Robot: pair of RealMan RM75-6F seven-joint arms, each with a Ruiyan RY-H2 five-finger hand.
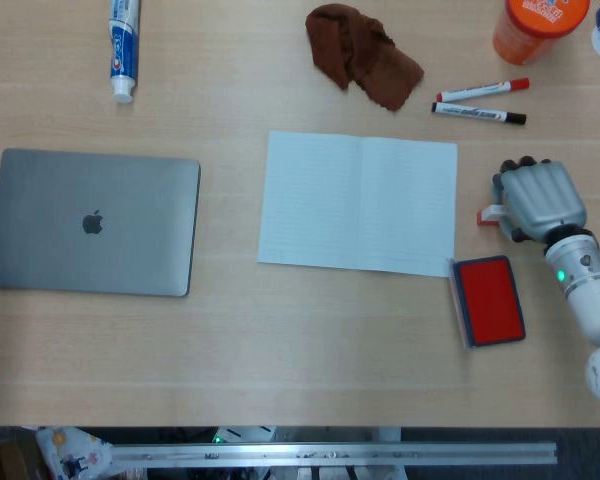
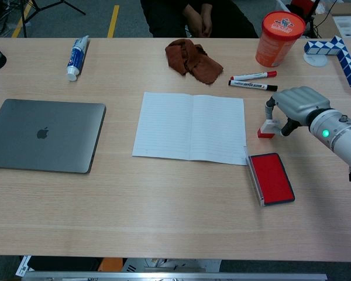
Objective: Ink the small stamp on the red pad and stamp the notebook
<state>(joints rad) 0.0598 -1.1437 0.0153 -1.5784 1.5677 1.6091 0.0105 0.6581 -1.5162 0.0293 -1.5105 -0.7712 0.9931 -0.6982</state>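
At the table's right side, the right hand point(image 2: 296, 103) curls knuckles-up over the small stamp point(image 2: 268, 127), leaving most of it in view, fingers gripping its top. The open notebook point(image 1: 358, 202) lies at nine o'clock of the stamp, the red ink pad point(image 1: 489, 299) at six, with bare table between them.

Only one arm shows, at the right edge of both views. Robot hand point(image 1: 542, 196) has a pale grey-blue ribbed shell on the back, with dark grey to black fingers point(image 2: 269, 104) poking out from under it. White cylindrical wrist point(image 2: 333, 131) behind it, with a small green light glowing on top. Forearm white and smooth, ending in a rounded white joint at lower right of head view.
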